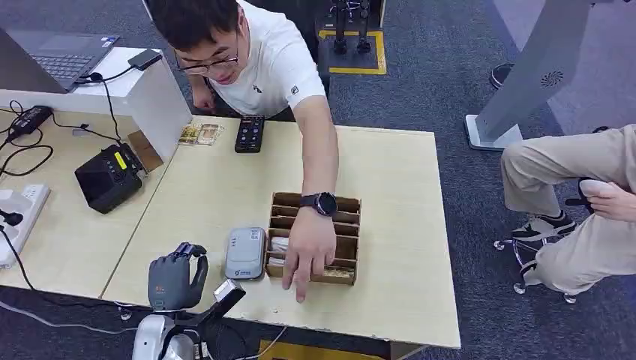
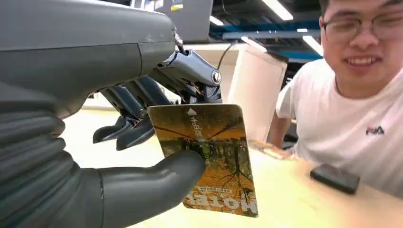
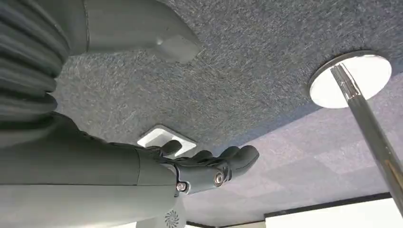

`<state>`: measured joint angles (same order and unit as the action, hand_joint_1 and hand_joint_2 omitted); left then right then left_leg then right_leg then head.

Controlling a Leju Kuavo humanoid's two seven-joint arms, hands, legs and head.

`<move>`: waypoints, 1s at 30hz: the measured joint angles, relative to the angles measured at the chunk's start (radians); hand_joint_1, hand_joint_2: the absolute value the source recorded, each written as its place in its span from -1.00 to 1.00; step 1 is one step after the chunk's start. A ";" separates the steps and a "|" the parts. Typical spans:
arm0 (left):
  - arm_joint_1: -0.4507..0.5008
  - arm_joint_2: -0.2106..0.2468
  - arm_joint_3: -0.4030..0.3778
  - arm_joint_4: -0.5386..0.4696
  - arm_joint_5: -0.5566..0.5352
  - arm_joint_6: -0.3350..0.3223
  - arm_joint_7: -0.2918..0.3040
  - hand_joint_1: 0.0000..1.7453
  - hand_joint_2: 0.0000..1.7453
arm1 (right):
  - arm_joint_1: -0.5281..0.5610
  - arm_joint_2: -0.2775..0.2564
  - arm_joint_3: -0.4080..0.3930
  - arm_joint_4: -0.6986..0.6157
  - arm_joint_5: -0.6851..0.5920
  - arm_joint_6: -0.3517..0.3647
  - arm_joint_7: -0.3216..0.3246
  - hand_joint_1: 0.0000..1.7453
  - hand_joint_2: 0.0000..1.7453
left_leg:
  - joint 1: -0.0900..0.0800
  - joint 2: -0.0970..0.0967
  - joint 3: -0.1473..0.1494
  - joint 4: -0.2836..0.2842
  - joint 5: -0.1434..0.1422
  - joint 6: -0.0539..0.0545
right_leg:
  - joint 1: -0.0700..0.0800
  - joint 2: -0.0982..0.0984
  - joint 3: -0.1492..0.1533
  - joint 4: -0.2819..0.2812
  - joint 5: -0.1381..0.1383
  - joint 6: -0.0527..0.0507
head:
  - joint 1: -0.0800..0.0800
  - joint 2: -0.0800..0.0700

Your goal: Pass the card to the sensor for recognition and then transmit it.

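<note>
My left hand (image 1: 177,279) hovers over the table's front edge, just left of the grey card sensor (image 1: 245,253). In the left wrist view my left hand (image 2: 142,142) pinches a yellow-brown card (image 2: 214,156) with an autumn-tree picture between thumb and fingers, held upright. My right hand (image 3: 209,166) hangs beside my body above grey carpet, fingers stretched out and holding nothing. A person in a white shirt leans over the table, with a hand (image 1: 309,251) resting on the wooden card box (image 1: 349,225) right of the sensor.
A black remote (image 1: 250,133) and two cards (image 1: 199,133) lie at the table's far edge. A black device (image 1: 109,177), cables and a laptop (image 1: 60,56) sit on the left. Another person sits at the right (image 1: 577,187).
</note>
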<state>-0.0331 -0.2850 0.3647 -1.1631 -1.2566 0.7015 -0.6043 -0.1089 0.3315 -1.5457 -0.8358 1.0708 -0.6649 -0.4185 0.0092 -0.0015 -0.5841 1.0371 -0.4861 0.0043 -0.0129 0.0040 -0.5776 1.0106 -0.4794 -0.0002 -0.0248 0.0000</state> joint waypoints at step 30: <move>0.007 0.027 -0.174 0.194 -0.012 0.003 0.175 1.00 1.00 | 0.000 0.000 0.000 0.001 -0.010 0.000 -0.019 -1.00 1.00 | -0.001 -0.003 0.001 0.000 0.000 0.000 | 0.000 -0.004 0.003 0.000 0.000 0.000 | 0.000 0.000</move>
<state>-0.0258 -0.2575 0.1903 -0.9693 -1.2688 0.7046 -0.4295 -0.1088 0.3315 -1.5457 -0.8350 1.0605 -0.6649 -0.4379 0.0085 -0.0049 -0.5830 1.0371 -0.4860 0.0045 -0.0134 -0.0001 -0.5748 1.0105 -0.4795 0.0000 -0.0248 0.0000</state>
